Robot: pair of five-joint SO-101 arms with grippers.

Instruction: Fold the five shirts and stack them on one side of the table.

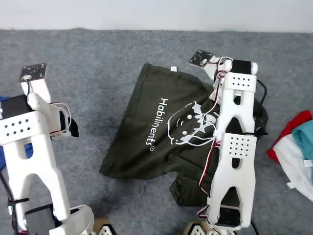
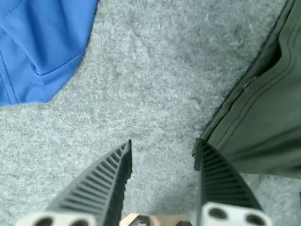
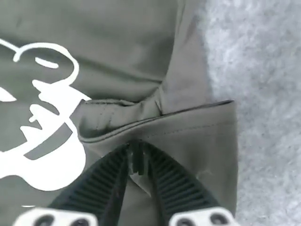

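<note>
One grey carpet [image 1: 98,63] bears all: left hand [image 2: 162,146] gaping, right hand [image 3: 138,150] pinching dark-green shirt [image 1: 127,156].

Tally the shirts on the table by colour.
dark green shirt: 1
blue shirt: 1
red shirt: 1
teal shirt: 1
white shirt: 1
Total: 5

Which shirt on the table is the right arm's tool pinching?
The dark olive-green shirt with white print, mid-table: the right tool is shut on its fabric. The blue shirt and the red, teal and white pile lie apart.
</note>
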